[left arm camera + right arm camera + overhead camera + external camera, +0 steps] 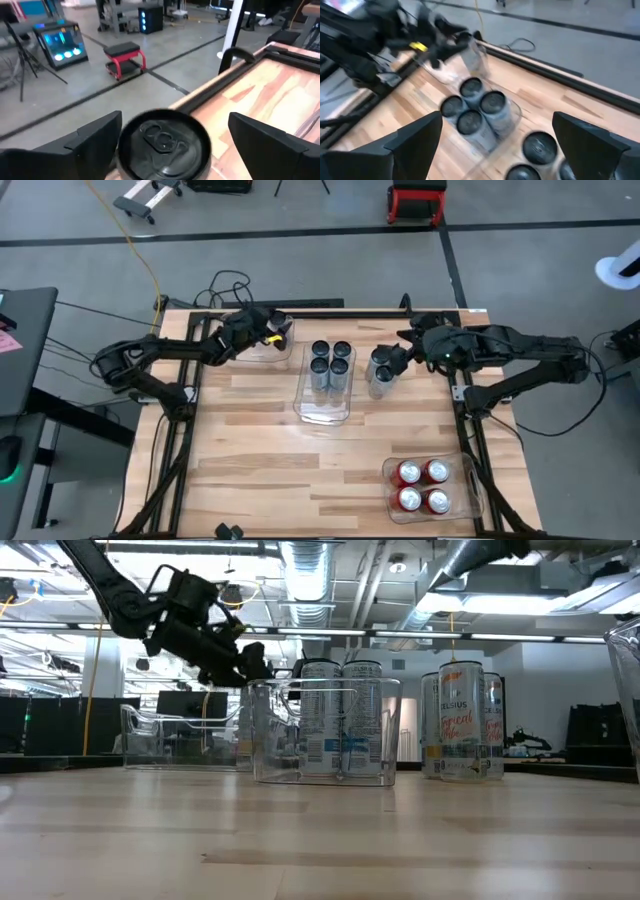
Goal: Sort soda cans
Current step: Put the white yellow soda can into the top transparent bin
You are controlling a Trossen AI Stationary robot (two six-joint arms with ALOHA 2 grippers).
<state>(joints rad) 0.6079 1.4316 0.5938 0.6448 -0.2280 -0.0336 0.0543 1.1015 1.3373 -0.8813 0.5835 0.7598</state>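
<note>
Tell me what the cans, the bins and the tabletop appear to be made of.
The red cans look like thin painted metal, with shiny silver tops and pull tabs. The centre bin looks like clear, glossy, rigid plastic, since the cans show through its walls. The tabletop looks like light wood in joined strips with visible grain and a smooth, probably sealed finish.

Four cans (330, 366) in middle bin (324, 412)
</note>
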